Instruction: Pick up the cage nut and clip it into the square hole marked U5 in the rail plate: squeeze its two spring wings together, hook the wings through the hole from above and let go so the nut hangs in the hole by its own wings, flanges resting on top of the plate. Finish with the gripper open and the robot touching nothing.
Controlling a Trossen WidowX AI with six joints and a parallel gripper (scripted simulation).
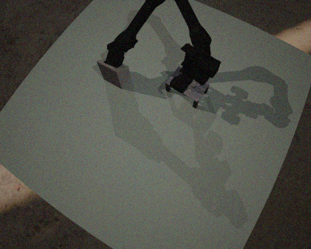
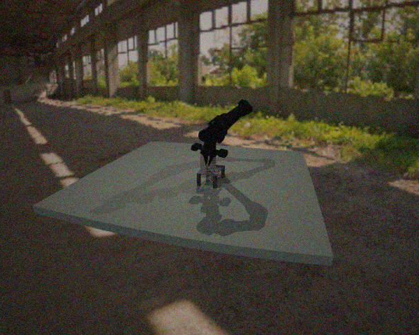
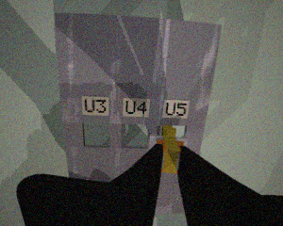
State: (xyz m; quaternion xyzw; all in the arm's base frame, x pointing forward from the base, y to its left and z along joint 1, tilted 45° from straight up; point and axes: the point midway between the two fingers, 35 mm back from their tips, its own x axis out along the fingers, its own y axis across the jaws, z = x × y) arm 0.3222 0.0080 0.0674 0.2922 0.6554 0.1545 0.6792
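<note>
Well, claw (image 1: pixel 178 83) (image 2: pixel 207 165) (image 3: pixel 169 151): drawn nearly together, a narrow gap between its fingertips, with the cage nut gripped in that gap
Cage nut (image 2: pixel 207 166) (image 3: pixel 170 157): yellow body with orange bits at its sides, held at the U5 end of the rail plate; from the wrist it overlaps part of the U5 opening
Depth of the nut: hard to judge in this dim, grainy light, so I cannot tell whether its wings are through the plate or just above it
Square hole U5 (image 3: pixel 180 131): partly covered by the nut, a pale patch showing at one side
U5 label (image 3: pixel 175 108): readable, beside its hole
Square holes U4 (image 3: pixel 135 137) and U3 (image 3: pixel 96 135): in a row with U5, no nut seen in either
Rail plate (image 1: pixel 197 92) (image 2: pixel 217 168) (image 3: pixel 94 71): greyish purple, raised on dark legs (image 1: pixel 195 104) (image 2: pixel 199 179) over the desk (image 1: pixel 70 161) (image 2: pixel 148 216) (image 3: pixel 257 89)
Arm (image 1: pixel 199 37) (image 2: pixel 216 130): black, bent over the plate, its base at a grey block (image 1: pixel 125 76)
Shadows: several, spread across the pale green desk
</note>
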